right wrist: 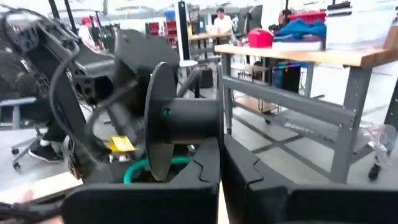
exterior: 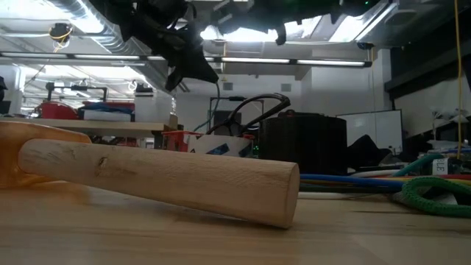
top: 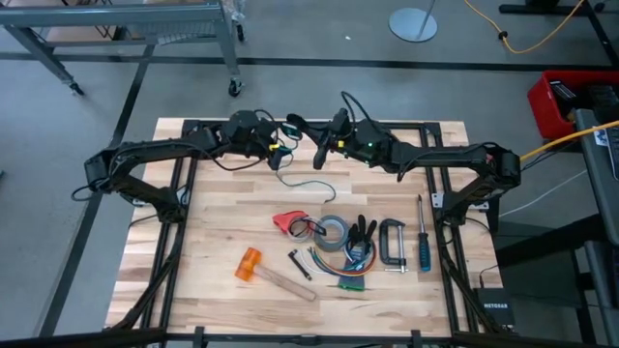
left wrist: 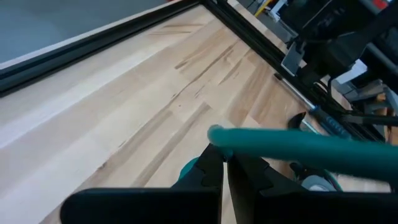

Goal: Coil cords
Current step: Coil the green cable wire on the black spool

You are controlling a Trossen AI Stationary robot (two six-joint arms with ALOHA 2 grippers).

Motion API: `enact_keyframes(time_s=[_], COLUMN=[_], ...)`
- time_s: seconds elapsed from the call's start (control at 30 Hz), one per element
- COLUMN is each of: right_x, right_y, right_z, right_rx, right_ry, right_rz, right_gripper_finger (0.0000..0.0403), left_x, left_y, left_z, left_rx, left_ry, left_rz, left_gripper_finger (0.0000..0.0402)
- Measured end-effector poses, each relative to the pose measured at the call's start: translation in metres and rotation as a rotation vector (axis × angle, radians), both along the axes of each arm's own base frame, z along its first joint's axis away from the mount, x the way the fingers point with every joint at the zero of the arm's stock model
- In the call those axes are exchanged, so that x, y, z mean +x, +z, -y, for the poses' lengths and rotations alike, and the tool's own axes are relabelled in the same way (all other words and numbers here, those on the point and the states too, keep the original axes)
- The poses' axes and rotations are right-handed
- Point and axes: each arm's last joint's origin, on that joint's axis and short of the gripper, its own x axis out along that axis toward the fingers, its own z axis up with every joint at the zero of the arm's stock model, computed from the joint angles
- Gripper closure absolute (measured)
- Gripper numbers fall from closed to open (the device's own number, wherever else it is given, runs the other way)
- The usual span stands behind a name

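Note:
The cord point(top: 306, 184) is thin and dark and looks teal point(left wrist: 298, 146) in the left wrist view. It runs down from my left gripper point(top: 278, 148) and its slack loop lies on the far middle of the table. My left gripper point(left wrist: 225, 167) is shut on the cord part-way along. Close to the right of it, my right gripper point(top: 326, 145) is raised, pointing level. It is shut point(right wrist: 221, 163) at a black spool point(right wrist: 180, 118) with a round flange point(right wrist: 157, 118). A bit of teal cord point(right wrist: 140, 167) shows beside the spool. My left gripper pinches the cord well away from its free end point(left wrist: 217, 135) between its two fingertips point(left wrist: 208, 163). The fingers slant downward and lie across the cord. The cord's end lies on the table. My right gripper's shut fingers point(right wrist: 245, 165) reach the spool at the rim of its right end. The fingers themselves hide the place of contact. The spool is lifted clear of the table, its axis level across the fingers.
On the near half of the table lie a hammer point(top: 261, 269) with its wooden handle point(exterior: 162, 177), a red tool point(top: 287, 222), a tape roll point(top: 335, 232), pliers point(top: 361, 232), a C-clamp point(top: 392, 242), a screwdriver point(top: 423, 246) and multi-coloured wires point(top: 350, 280).

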Motion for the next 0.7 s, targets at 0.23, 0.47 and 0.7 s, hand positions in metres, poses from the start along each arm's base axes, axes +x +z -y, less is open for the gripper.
enact_keyframes(time_s=[0.23,0.47,0.7], right_x=[-0.004,-0.006,0.001], right_y=[-0.017,-0.019,-0.028], right_z=[0.005,0.008,0.006], right_rx=[-0.010,-0.027,-0.013], right_ry=[-0.205,-0.321,-0.199], right_rz=[-0.196,-0.227,-0.249], right_gripper_finger=[0.0402,0.0402,0.0402], left_x=[0.004,0.013,0.017], left_y=[0.008,0.015,0.023], left_z=[0.007,0.019,0.021], left_rx=[0.020,0.007,0.001], left_ry=[-0.026,-0.058,-0.056], left_rz=[0.066,0.147,0.239], left_gripper_finger=[0.0401,0.0401,0.0401])
